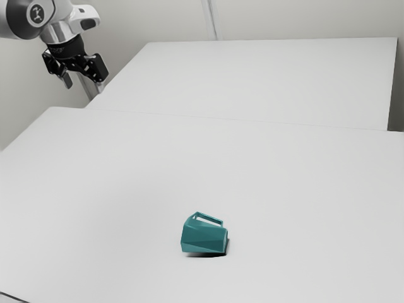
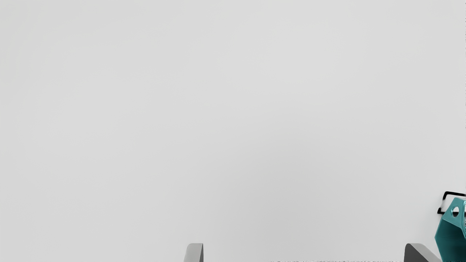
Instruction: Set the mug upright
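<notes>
I have my gripper (image 1: 84, 84) spread wide in the air, well apart from the teal mug (image 1: 204, 240), which lies on its side on the white table (image 1: 126, 170), handle (image 1: 209, 218) uppermost.

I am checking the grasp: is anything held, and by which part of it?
Nothing is held: the claw is open, and the mug lies apart on the table.

Bright, diffuse light on the plain white tabletop (image 1: 126, 170). Tight dark shadow under the teal faceted mug (image 1: 204, 238); my wrist view shows soft grey shading.
</notes>
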